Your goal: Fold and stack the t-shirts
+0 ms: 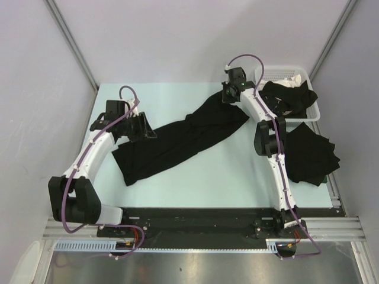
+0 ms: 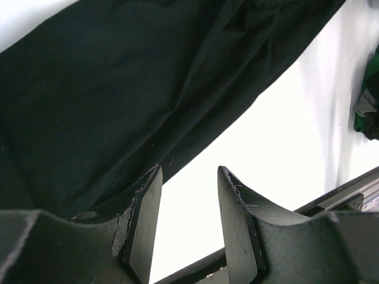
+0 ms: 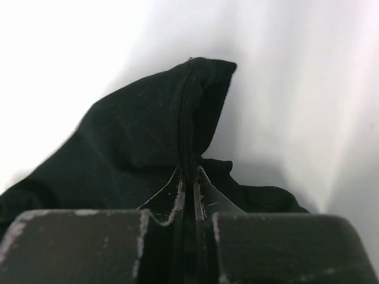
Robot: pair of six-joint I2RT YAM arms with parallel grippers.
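Closer in, right claw [image 3: 188, 175] pinching t-shirt [image 3: 130, 142] seam

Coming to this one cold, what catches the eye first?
A black t-shirt lies stretched in a long diagonal band across the table, its far end pinched in the shut right gripper. The left gripper stands open at its near-left end, gripping nothing. At far right, a white basket holds more dark cloth, another black shirt lying beside it.
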